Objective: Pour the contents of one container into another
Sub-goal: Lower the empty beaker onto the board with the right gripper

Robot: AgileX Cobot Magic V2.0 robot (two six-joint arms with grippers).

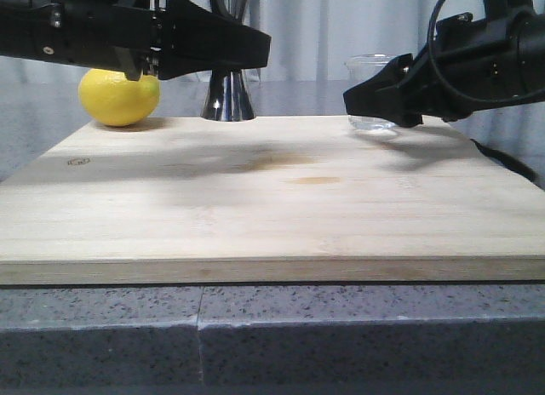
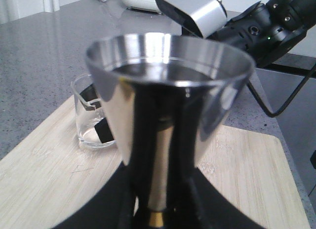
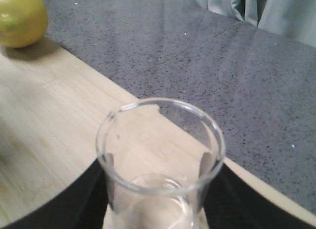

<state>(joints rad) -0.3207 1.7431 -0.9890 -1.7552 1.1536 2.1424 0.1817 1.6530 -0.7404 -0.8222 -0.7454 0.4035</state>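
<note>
My right gripper point(image 3: 158, 199) pinches the clear glass beaker point(image 3: 160, 160) at the wooden board's point(image 1: 272, 199) far right; its inside looks empty. My left gripper point(image 2: 158, 209) clamps the steel jigger point(image 2: 168, 105) at its gold-banded waist, upright above the board beside the lemon point(image 1: 118, 97).

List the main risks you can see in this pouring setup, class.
1. The beaker is smooth clear glass held between the right end effector's fingers; it might slip when tilted.
2. The jigger is tall with a narrow waist; a nudge could tip it.
3. Both are held over the board, so spills may reach the counter.
</note>
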